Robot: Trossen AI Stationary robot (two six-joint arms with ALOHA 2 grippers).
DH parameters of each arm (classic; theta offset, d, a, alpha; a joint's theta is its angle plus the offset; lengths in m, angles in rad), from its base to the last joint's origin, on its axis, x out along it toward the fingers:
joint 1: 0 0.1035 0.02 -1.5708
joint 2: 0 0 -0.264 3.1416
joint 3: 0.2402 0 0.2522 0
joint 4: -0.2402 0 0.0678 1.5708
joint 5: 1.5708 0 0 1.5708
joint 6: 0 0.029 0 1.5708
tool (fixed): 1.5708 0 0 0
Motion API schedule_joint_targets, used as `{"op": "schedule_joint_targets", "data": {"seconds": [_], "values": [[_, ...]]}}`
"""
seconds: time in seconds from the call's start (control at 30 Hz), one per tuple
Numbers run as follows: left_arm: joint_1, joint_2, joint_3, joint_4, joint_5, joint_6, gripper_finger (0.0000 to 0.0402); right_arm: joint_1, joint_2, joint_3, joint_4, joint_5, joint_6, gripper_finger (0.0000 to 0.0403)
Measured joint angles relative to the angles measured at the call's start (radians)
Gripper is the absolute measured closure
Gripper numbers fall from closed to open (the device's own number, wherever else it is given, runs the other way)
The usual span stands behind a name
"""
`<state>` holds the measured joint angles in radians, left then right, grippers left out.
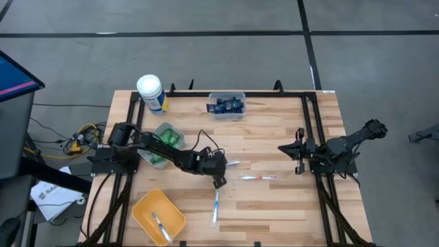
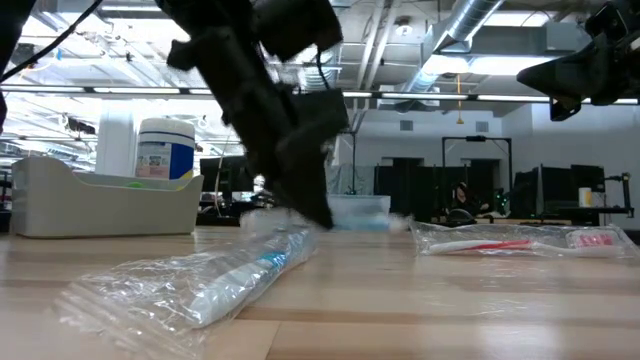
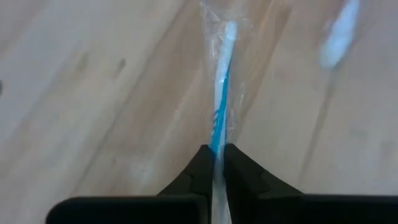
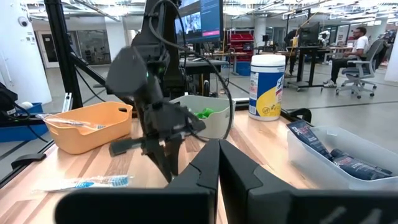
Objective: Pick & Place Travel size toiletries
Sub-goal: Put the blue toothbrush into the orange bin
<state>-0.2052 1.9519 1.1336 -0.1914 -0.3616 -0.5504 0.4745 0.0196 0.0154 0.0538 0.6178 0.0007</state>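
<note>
Pale wood-plank tabletop (image 1: 274,206), black-framed. Item one: slim white-blue toothbrush (image 3: 221,93) in crinkled clear wrap, lying at six o'clock of centre; one end is near the clenched fingers of the left pincer (image 1: 219,182). Second wrapped white-blue toothbrush (image 1: 232,163) pinched in that pincer, at one o'clock of it. Red-and-white toothbrush (image 1: 258,178), wrapped, at three o'clock of the pincer. Yellow bin (image 1: 158,216), rounded plastic, at seven o'clock. Grey bin (image 1: 164,143) holding green bottles at ten o'clock. Clear bin (image 1: 227,105) of dark tubes at twelve. White canister (image 1: 151,92) at eleven. Right pincer (image 1: 282,147), clenched and empty, at the three o'clock edge.
</note>
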Motion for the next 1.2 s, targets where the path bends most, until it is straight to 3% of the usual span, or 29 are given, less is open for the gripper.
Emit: {"op": "schedule_joint_targets", "data": {"seconds": [0.5, 0.73, 0.93, 1.2], "values": [[-0.007, -0.267, 0.002, 0.005, 0.031, 0.217, 0.0392, 0.0, 0.0, 0.0, 0.0, 0.0, 0.0, 0.0403], [-0.052, -0.42, 0.003, -0.071, 0.247, 0.359, 0.0391, 0.0, 0.0, 0.0, 0.0, 0.0, 0.0, 0.0403], [-0.17, -0.527, 0.004, -0.167, 0.464, 0.448, 0.0391, 0.0, 0.0, 0.0, 0.0, 0.0, 0.0, 0.0403], [-0.421, -0.585, 0.004, -0.478, 0.482, 0.444, 0.0387, 0.0, 0.0, -0.001, 0.003, 0.0, 0.0, 0.0403]]}}
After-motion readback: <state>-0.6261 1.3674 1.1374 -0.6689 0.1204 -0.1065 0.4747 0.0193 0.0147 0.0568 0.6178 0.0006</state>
